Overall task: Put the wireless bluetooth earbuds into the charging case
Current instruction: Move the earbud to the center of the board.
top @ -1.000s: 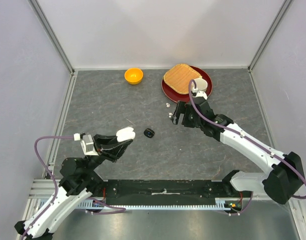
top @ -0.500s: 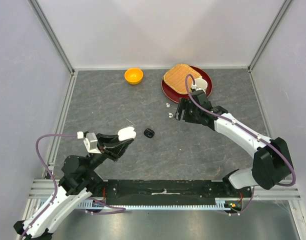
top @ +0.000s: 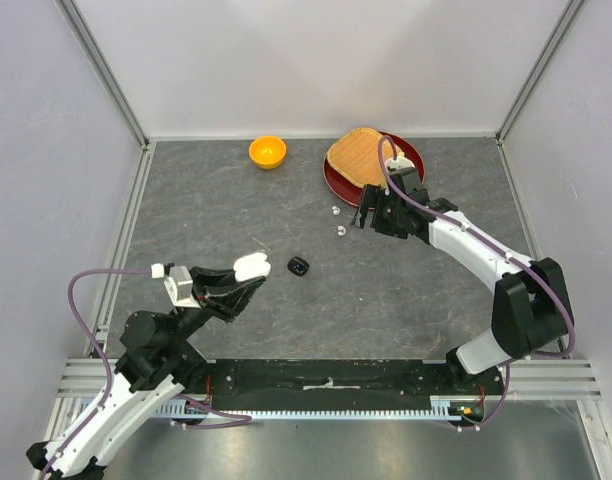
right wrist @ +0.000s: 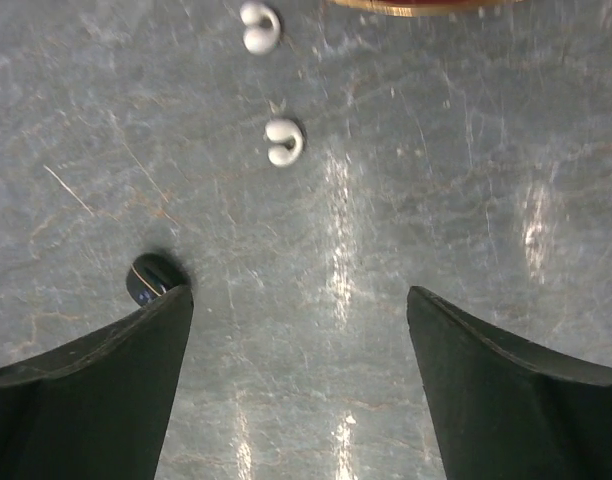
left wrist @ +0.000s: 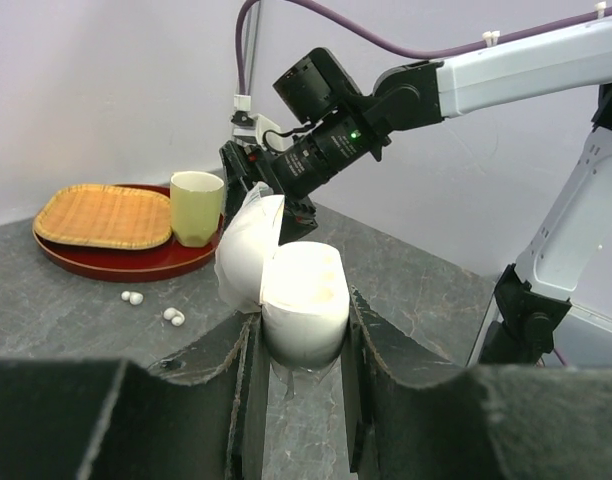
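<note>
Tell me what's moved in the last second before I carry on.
The right gripper, open, drew back from the white earbuds toward the red plate, its elbow swinging in. The left gripper holds the open white case as before; the earbuds have not moved.

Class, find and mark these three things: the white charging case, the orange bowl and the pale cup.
white charging case (left wrist: 304, 300): left wrist view, on its lower shell.
orange bowl (top: 267, 152): top external view, on its inner wall.
pale cup (left wrist: 196, 208): left wrist view, on its outer wall.
</note>
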Robot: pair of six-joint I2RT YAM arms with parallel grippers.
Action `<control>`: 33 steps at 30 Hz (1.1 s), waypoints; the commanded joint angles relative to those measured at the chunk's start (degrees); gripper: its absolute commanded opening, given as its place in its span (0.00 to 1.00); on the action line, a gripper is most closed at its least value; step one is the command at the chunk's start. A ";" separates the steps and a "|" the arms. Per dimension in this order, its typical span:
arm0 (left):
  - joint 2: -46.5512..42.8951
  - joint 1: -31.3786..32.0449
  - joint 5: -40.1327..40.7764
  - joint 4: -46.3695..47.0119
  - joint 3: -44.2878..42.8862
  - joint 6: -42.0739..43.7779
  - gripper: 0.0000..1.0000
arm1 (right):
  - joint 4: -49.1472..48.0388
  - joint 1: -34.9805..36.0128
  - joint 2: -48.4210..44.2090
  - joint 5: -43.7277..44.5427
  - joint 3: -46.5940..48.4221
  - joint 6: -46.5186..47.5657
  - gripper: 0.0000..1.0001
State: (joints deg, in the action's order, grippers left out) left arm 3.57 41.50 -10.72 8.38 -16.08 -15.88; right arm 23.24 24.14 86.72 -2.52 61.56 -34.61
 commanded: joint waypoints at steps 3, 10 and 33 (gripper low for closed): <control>-1.20 -0.01 0.17 -1.61 -4.75 3.40 0.02 | -2.85 -1.55 1.96 -5.12 8.04 2.69 0.98; -2.96 -0.01 0.79 -2.85 -5.19 2.52 0.02 | -3.64 -3.83 2.14 -8.00 8.49 6.30 0.98; -5.77 -0.01 0.17 -3.20 -3.35 1.29 0.02 | -5.04 -10.17 7.32 -15.13 -0.91 8.59 0.71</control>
State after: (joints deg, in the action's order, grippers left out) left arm 0.45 41.50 -10.61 5.30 -19.33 -14.92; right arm 20.53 14.02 92.97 -15.31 61.52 -27.14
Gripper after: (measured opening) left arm 0.361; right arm 0.733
